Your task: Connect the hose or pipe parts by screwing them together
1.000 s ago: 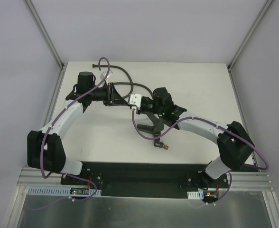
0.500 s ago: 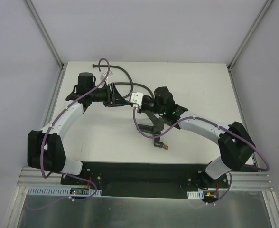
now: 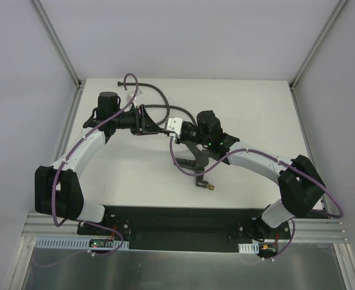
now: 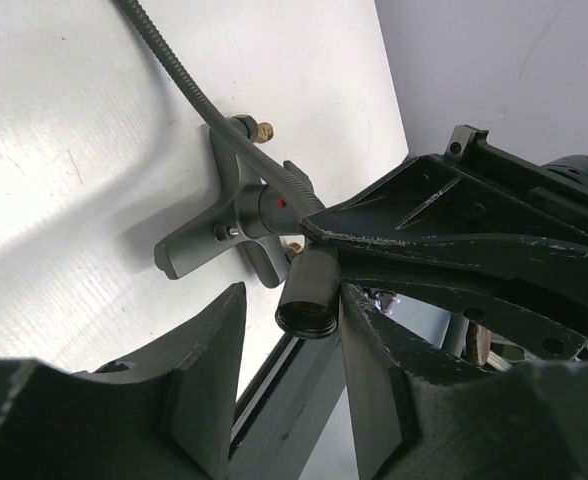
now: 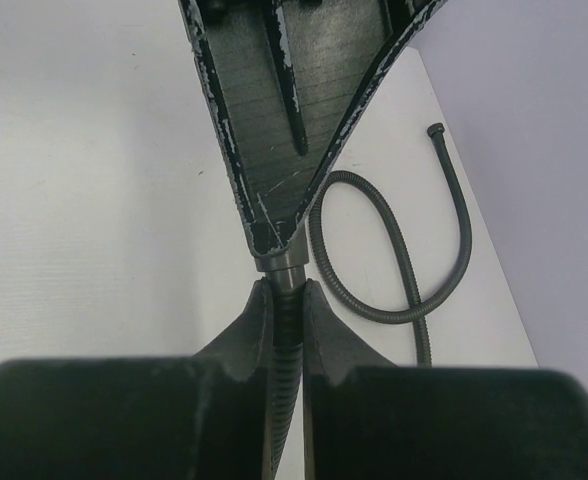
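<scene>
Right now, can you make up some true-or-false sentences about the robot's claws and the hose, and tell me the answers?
1. The right claw is pinching the hose. True.
2. The left claw is lifting the forked fitting into the air. False: the fitting lies on the table, and no claw holds it.
3. The hose end sits between the left claw's fingers, which are spread apart. True.
4. The hose is already screwed onto the forked fitting. False: the hose end is up at the claws, apart from the fitting on the table.
</scene>
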Motion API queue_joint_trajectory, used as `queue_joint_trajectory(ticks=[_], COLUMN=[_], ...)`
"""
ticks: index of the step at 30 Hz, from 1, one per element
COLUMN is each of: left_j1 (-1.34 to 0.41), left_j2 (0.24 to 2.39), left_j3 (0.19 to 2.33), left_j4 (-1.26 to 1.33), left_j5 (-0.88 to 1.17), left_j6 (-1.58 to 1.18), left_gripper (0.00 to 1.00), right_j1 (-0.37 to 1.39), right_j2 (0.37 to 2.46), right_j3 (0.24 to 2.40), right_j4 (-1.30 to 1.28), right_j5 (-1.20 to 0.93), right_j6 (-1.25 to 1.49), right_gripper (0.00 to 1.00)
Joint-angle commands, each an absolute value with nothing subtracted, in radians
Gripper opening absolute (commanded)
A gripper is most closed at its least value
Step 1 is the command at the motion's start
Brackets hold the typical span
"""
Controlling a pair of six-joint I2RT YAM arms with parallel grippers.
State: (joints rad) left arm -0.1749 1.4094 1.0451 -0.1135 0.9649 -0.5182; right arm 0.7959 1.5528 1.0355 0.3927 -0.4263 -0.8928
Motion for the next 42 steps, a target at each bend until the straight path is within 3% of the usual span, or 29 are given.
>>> queue_joint_trajectory(ticks=[1, 6, 9, 10, 13, 26, 37, 42], left_j1=[-0.166, -0.166, -0.166, -0.164, -0.161, -0.112, -0.114, -0.114], left_j2=[1.382, 1.385, 1.387, 1.385, 1.381, 1.359, 1.371, 1.373], left_j3=[1.049, 1.045, 1.040, 1.040, 1.031, 1.006, 1.005, 1.005], left_j4=[-0.072, -0.061, -0.049, -0.048, -0.044, -0.040, -0.038, -0.040], left_j5=[1.000, 1.009, 1.025, 1.026, 1.032, 1.049, 1.078, 1.089], left_j6=[-0.534, -0.541, -0.543, -0.543, -0.540, -0.557, -0.557, -0.560], left_gripper=[0.41, 0.39, 0.28, 0.17, 0.00, 0.00, 0.00, 0.00], right_j1=[0.793, 0.793, 0.795, 0.795, 0.789, 0.772, 0.767, 0.764], right_j2=[1.508, 1.511, 1.511, 1.512, 1.506, 1.491, 1.468, 1.482], right_j3=[1.037, 1.038, 1.037, 1.037, 1.028, 0.962, 0.917, 0.931], right_j4=[0.442, 0.440, 0.442, 0.442, 0.454, 0.535, 0.627, 0.655], right_j5=[-0.434, -0.434, -0.434, -0.433, -0.436, -0.466, -0.567, -0.606], right_j6=[-0.877, -0.876, -0.873, -0.871, -0.858, -0.835, -0.788, -0.756], right_gripper=[0.01, 0.01, 0.01, 0.01, 0.01, 0.02, 0.46, 0.54])
